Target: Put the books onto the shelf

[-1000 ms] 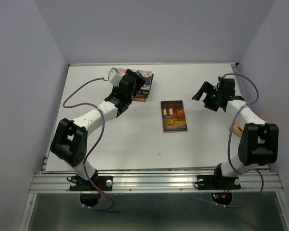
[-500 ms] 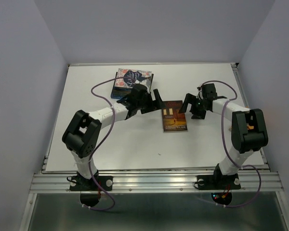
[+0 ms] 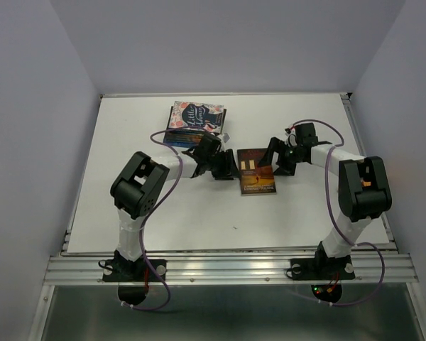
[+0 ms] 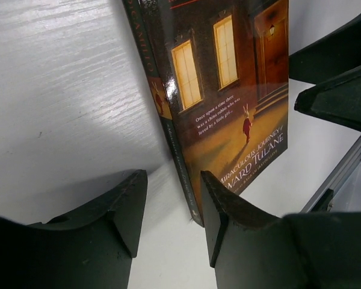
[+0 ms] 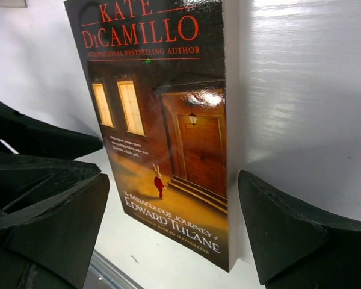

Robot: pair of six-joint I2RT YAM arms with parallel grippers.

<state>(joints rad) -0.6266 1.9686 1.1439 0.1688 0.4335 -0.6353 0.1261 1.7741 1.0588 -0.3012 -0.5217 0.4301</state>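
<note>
The brown paperback book (image 3: pixel 257 171), its glossy cover showing lit windows, a lamplit door and a small rabbit figure, lies flat and face up near the middle of the white table (image 3: pixel 163 213). I have an arm at each of its long sides.

My left gripper (image 3: pixel 224 165) is low at the spine side. In the left wrist view the lower spine corner of the book (image 4: pixel 228 102) sits between my two dark fingers. The jaws are partly spread. One finger (image 4: pixel 219 208) is right at the cover's edge, and the other (image 4: pixel 129 201) is apart from the spine, with bare table between them. I am not pinching the book.

My right gripper (image 3: pixel 277 158) is at the opposite long edge. Its jaws are spread wide. In the right wrist view the book (image 5: pixel 162 132) fills the gap between my fingers, and one finger (image 5: pixel 283 232) is just beside the page edge. I cannot tell whether it touches.

Further out, a stack of other books (image 3: pixel 196 119) lies at the back left of the table, well apart from the brown one. Its top cover is pink and floral with a dark oval.
</note>
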